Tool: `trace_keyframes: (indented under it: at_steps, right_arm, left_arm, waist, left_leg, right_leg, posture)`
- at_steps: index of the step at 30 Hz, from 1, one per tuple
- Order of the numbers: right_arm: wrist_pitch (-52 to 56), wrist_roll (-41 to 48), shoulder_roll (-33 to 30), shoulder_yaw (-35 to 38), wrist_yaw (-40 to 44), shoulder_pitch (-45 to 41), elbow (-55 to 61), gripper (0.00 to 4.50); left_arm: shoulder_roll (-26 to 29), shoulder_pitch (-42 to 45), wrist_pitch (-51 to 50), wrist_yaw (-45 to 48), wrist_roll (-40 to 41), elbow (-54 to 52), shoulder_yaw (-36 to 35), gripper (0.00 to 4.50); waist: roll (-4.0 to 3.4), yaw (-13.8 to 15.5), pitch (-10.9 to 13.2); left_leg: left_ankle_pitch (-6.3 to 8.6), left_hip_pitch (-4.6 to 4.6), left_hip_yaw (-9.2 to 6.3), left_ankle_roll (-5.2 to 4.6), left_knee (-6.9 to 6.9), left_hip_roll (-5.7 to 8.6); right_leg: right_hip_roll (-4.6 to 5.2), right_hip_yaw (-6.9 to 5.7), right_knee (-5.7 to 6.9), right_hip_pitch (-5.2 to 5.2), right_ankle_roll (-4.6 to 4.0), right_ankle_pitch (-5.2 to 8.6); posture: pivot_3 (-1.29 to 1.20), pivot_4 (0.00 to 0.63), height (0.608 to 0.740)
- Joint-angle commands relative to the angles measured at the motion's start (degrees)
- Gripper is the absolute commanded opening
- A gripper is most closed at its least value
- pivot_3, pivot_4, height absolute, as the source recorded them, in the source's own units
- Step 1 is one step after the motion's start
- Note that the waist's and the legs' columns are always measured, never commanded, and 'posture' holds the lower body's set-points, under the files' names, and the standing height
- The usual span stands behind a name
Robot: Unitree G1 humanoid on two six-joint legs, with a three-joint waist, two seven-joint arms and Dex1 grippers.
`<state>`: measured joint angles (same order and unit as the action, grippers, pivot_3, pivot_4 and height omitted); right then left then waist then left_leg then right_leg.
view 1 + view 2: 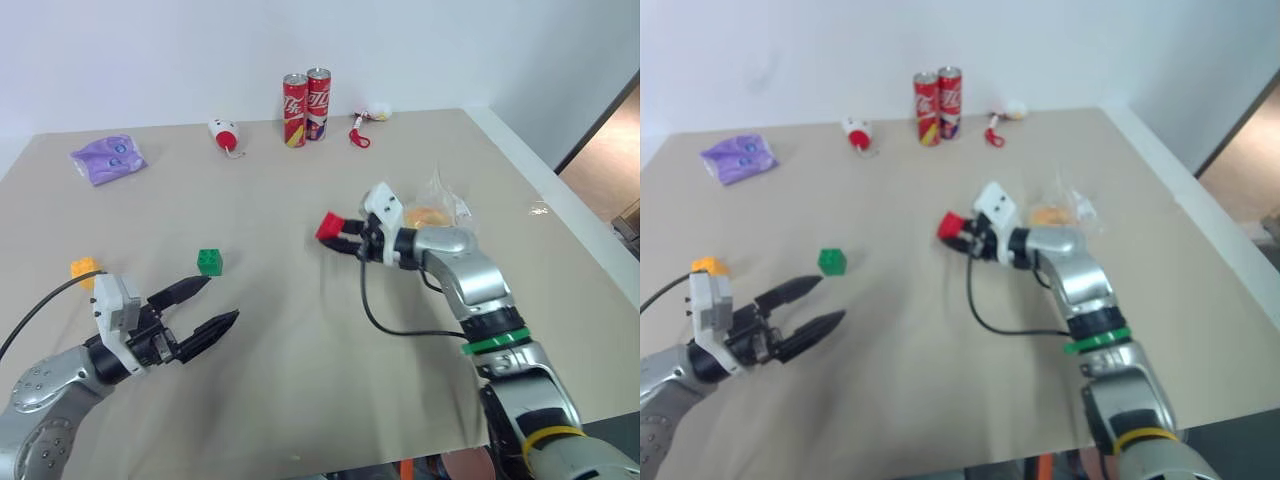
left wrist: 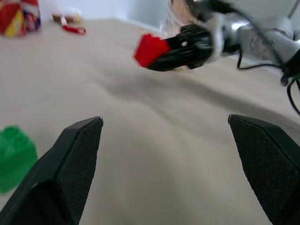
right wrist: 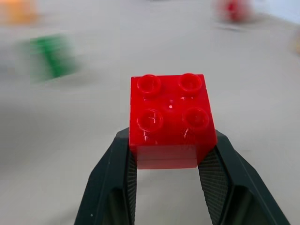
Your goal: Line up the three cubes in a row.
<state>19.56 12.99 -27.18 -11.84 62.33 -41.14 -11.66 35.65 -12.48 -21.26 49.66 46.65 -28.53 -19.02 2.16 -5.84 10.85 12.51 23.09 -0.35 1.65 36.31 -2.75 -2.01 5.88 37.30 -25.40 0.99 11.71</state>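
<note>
The right gripper (image 3: 168, 157) grasps the small red plastic studded cube (image 3: 171, 117) between its two black fingers, lifted off the beige table (image 1: 300, 380). The grip is only on the lower part of the cube, so I think it could tilt or slip out if the wrist turns fast. The left gripper (image 1: 205, 303) is spread wide and holds nothing; the green studded cube (image 1: 210, 262) lies just beyond its fingertips, the yellow-orange cube (image 1: 85, 268) behind them. A clear plastic bag (image 1: 437, 208) with something orange inside lies behind the right fingers.

Red cube (image 3: 171, 119) studs up, lifted off table. Green cube (image 1: 210, 262) mid-left, orange cube (image 1: 85, 268) further left, both lying apart.
</note>
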Motion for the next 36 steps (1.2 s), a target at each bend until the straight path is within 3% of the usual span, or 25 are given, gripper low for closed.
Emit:
trace_keyframes:
  at_steps: [1, 4, 9, 15, 22, 36]
  right_arm:
    - [-2.39, 3.52, -3.67, -2.99, 14.41, 0.45, 3.81, 1.25]
    - [-6.74, 1.94, -3.84, -4.97, 18.84, -0.75, 0.32, 1.25]
    - [-16.22, -2.14, 0.43, -6.41, 19.64, -6.03, -10.92, 1.25]
    - [-22.19, -3.55, 2.96, -6.93, 22.77, -8.24, -16.34, 1.25]
    - [-24.79, -5.13, -1.38, -8.66, 29.37, -5.58, -15.88, 1.25]
    - [-27.77, -8.69, -4.77, -10.81, 28.62, -4.20, -16.12, 1.25]
  left_arm:
    - [2.08, -0.31, -0.91, 2.96, 2.17, 0.29, -2.25, 4.43]
    - [3.19, -0.21, -1.69, 4.44, 3.23, 0.77, -3.05, 4.43]
    - [4.34, -0.33, -2.52, 5.78, 3.70, 0.37, -3.42, 4.43]
    - [4.69, -1.35, -2.61, 6.20, 2.89, -1.22, -3.26, 4.43]
    - [4.59, -3.09, -1.93, 6.66, 1.41, -2.33, -2.56, 4.43]
    - [3.64, 2.04, -1.47, 7.04, -1.14, -0.45, 1.55, 4.43]
  waist:
    - [0.00, -0.03, 0.01]
    - [0.00, -0.05, 0.02]
    - [0.01, -0.08, 0.04]
    - [0.01, 0.05, 0.04]
    - [0.01, 0.14, 0.04]
    - [0.01, 0.14, 0.03]
  left_leg:
    - [0.01, 0.00, 0.00, 0.01, 0.00, -0.01]
    - [0.01, -0.04, 0.00, 0.01, 0.00, -0.04]
    - [0.00, -0.10, 0.02, 0.03, 0.06, -0.05]
    - [0.01, -0.06, 0.01, 0.06, 0.07, -0.05]
    - [0.09, -0.02, 0.00, 0.20, 0.06, -0.05]
    - [0.08, -0.23, 0.04, 0.21, 0.15, -0.02]
  right_leg:
    - [0.00, -0.01, 0.00, 0.00, -0.02, 0.01]
    - [-0.04, -0.03, 0.01, -0.01, -0.23, 0.13]
    - [-0.06, -0.02, 0.04, 0.01, -0.24, 0.02]
    - [-0.05, -0.03, 0.04, 0.02, -0.27, 0.06]
    - [-0.03, -0.03, 0.04, 0.02, -0.09, 0.07]
    - [-0.05, 0.02, 0.23, 0.12, -0.24, 0.15]
  posture:
    - [0.00, 0.150, 0.740]
    - [0.00, 0.150, 0.740]
    - [0.00, 0.150, 0.740]
    - [0.00, 0.150, 0.740]
    - [0.00, 0.150, 0.740]
    - [0.00, 0.150, 0.740]
